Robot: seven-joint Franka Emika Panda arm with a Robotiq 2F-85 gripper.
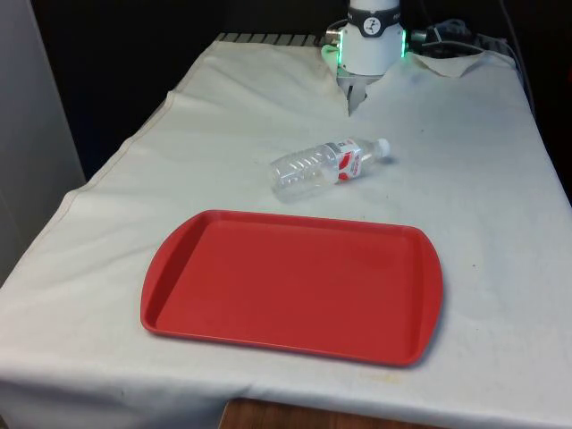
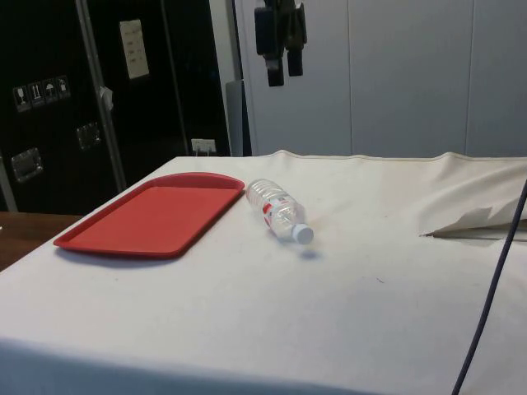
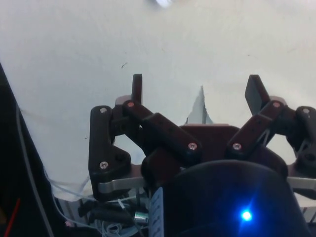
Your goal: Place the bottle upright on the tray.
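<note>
Lying on its side on the desk just beyond the tray, cap toward the front view's right, the bottle could roll away (round, light) if the gripper, jaws open, high above, nudges it.

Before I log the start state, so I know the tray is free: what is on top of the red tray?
Nothing lies on the red tray; its whole surface shows bare. The bottle lies on its side on the cloth beside it, apart from the rim. The hand hangs above the table, open.
</note>
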